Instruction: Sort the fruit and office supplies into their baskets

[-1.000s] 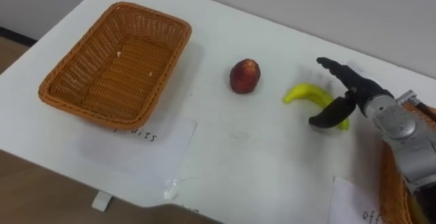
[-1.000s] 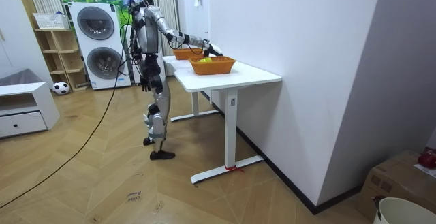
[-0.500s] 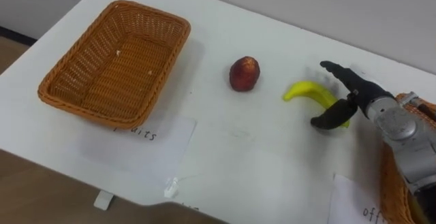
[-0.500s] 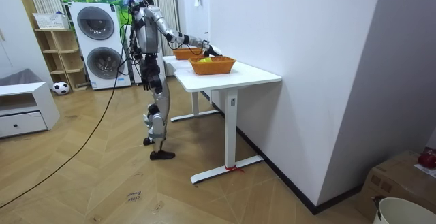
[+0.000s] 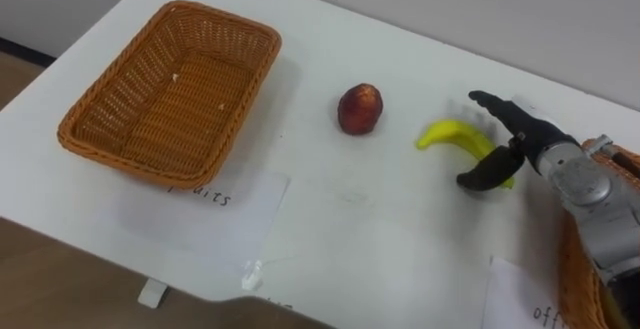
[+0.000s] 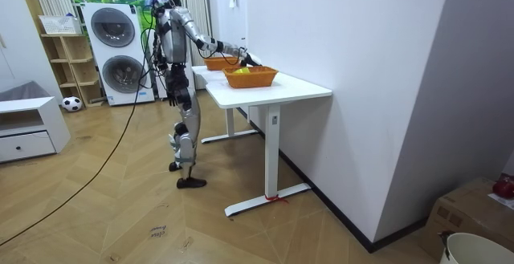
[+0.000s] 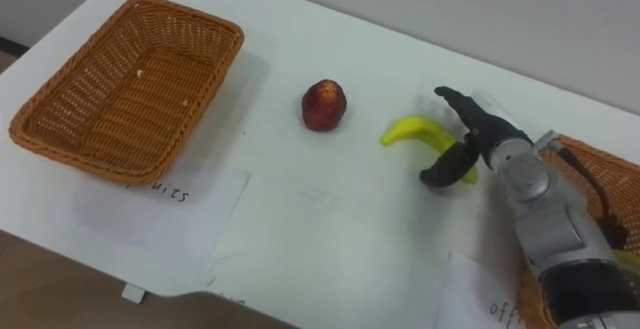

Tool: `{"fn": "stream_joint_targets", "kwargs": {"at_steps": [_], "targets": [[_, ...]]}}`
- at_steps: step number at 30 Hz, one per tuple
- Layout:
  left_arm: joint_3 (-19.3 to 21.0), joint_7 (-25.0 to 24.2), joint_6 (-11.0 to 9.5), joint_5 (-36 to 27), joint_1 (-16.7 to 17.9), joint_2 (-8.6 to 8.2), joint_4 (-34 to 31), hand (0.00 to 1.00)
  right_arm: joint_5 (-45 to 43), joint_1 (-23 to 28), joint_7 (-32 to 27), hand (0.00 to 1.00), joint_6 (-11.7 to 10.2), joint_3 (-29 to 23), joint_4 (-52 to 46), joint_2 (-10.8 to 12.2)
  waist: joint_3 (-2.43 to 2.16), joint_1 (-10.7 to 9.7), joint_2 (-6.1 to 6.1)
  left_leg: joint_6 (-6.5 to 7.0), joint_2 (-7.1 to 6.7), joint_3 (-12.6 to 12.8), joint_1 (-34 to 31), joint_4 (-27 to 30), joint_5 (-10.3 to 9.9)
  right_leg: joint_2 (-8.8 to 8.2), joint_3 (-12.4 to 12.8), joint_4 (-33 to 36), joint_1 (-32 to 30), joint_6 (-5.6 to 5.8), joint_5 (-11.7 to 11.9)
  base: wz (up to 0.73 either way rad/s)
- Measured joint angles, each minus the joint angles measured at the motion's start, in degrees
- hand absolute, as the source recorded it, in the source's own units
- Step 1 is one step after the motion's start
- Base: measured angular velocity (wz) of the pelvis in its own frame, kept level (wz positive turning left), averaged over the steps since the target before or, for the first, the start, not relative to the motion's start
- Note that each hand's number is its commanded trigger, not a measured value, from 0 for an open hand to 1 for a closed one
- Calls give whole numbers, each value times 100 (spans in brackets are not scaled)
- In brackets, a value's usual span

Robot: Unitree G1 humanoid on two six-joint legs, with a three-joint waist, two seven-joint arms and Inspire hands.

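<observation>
- Left eye view, far left: a wicker basket (image 5: 165,89) sits on the white table (image 5: 350,219), with a paper label (image 5: 215,204) at its near edge.
- A red fruit (image 5: 360,109) lies alone, well apart from that basket.
- Just right of it, the banana (image 5: 448,135) lies flat on the table.
- My right robot hand (image 5: 522,139) is at the banana's right end, spread wide, with the fingers straight beyond the banana and the thumb bent on its near side.
- At the far right, a second basket (image 6: 250,77) stands by my forearm.
</observation>
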Motion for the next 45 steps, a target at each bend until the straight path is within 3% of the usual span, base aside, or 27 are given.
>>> {"fn": "stream_joint_targets", "kwargs": {"at_steps": [7,15,25,26,27,28,35,37,45], "targets": [[-100,0,-62,0,-25,56,238,0,13,0,231,0,0,119,-37,-21,32,36,-61,-6,0,-43,-2,3,9,2,-9,-1,8,-1,1,0],[-331,2,-71,10,-64,160,346,0,8,0,568,0,1,172,-122,-59,59,32,-29,-8,2,-41,-13,-9,9,10,-28,-1,20,-2,1,0],[-318,-194,-102,11,-153,195,473,0,0,0,935,0,2,172,-148,-113,36,39,-61,-8,2,-43,17,-6,10,10,-59,-5,34,-2,1,0],[-318,-220,-102,11,-166,197,496,0,0,0,978,50,2,176,-147,-113,43,41,-62,-8,3,-42,43,-7,10,9,-59,-6,49,-2,1,0],[-318,-226,-102,11,-166,196,497,0,-1,2,998,64,2,181,-145,-113,50,41,-53,-8,3,-42,50,-7,10,10,-59,-7,57,-2,1,0],[-316,-237,-102,11,-171,196,488,0,-2,2,1022,100,2,194,-142,-113,58,49,-59,-8,4,-43,63,-7,10,10,-59,-6,70,-2,1,0],[-315,-335,-102,12,-210,218,491,0,-24,-40,1003,100,2,216,-149,-137,49,62,-87,-8,4,-54,118,-3,10,9,-64,-6,136,-2,1,0],[-320,-335,-102,9,-215,222,491,0,11,-48,1021,100,2,232,-147,-137,67,55,-80,-8,4,-62,152,-5,10,11,-55,-8,181,-2,1,0],[-309,-369,-100,24,-330,225,485,0,-11,-36,1232,100,9,330,-148,-137,57,190,-129,-9,4,-79,140,-18,9,21,-20,-7,179,-2,1,1]]}}
